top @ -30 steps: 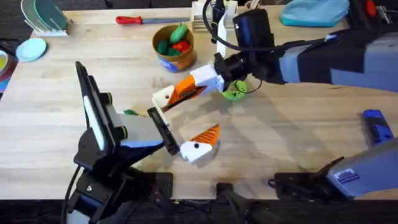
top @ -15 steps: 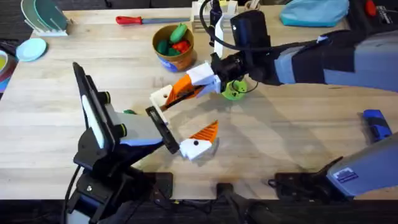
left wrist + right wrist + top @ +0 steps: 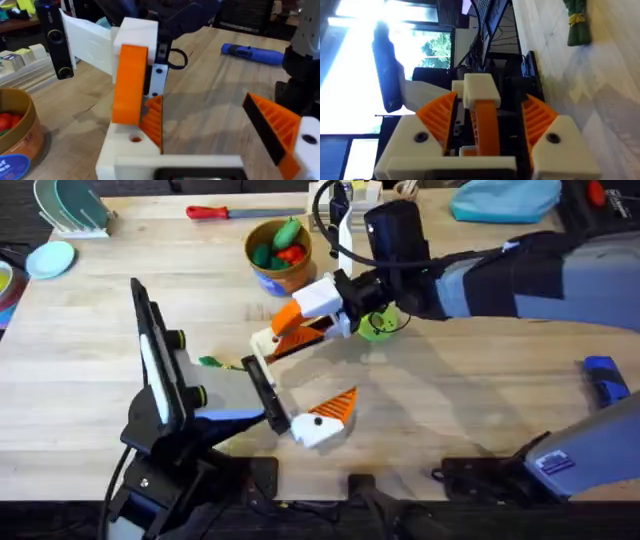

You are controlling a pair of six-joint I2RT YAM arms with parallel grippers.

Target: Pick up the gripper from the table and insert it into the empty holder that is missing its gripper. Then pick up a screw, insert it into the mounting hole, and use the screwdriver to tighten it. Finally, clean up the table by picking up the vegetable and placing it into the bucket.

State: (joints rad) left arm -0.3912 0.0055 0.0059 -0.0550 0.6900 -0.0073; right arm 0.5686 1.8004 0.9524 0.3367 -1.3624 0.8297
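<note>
The gripper (image 3: 129, 85) is off the worktop, near the middle. It stands upright at the top of the empty holder (image 3: 131, 146), with its lower ribbed edge down against the white block beside the mounting hole. I can't tell from these views whether it is fully home.

Your right gripper (image 3: 308, 320) reaches in from the far right and has its fingers (image 3: 437, 117) open on either side of the orange piece, which runs straight down the line between the two ribbed pads.

The part looks like light, stiff printed plastic. It will not bend to forgive a crooked entry, and its smooth flat faces may slip if you squeeze near the thin end. Hold it across the broad flat sides, close to the thick end, and press along the holder's axis rather than levering sideways.

The holder appears to be one finger of your left gripper (image 3: 295, 380). Its fingers are spread wide with nothing between them, and the other finger carries its own orange tip (image 3: 335, 405) nearer you.

Farther out, the screwdriver (image 3: 604, 380) lies at the right edge of the worktop. The vegetable (image 3: 208, 361) lies just left of the left gripper, and the bucket (image 3: 270, 277) sits at the far side.
</note>
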